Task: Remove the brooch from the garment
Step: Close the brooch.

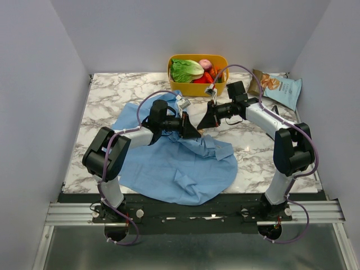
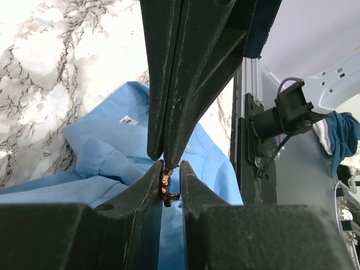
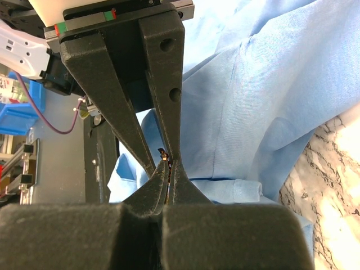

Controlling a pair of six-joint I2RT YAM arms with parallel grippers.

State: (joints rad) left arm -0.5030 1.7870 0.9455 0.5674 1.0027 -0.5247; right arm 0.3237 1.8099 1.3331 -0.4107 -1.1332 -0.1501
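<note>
The garment [image 1: 180, 169], a light-blue shirt, lies crumpled on the marble table [image 1: 107, 95]. Both grippers meet tip to tip just above it. The brooch [image 2: 166, 184], a tiny brownish ornament, sits between the narrowly parted fingers of my left gripper [image 2: 171, 166], lying against one finger and reaching to the other. My right gripper [image 3: 167, 163] is shut, pinching the top of the brooch [image 3: 165, 154] at its fingertips. In the top view the brooch shows as a small spot between the left gripper [image 1: 196, 133] and right gripper [image 1: 204, 125]. Whether it still hangs in the cloth [image 2: 101, 163] I cannot tell.
A yellow basket [image 1: 198, 87] of vegetables stands at the back of the table, right behind the grippers. A blue snack bag [image 1: 279, 87] lies at the back right. The shirt covers the near middle of the table up to its front edge.
</note>
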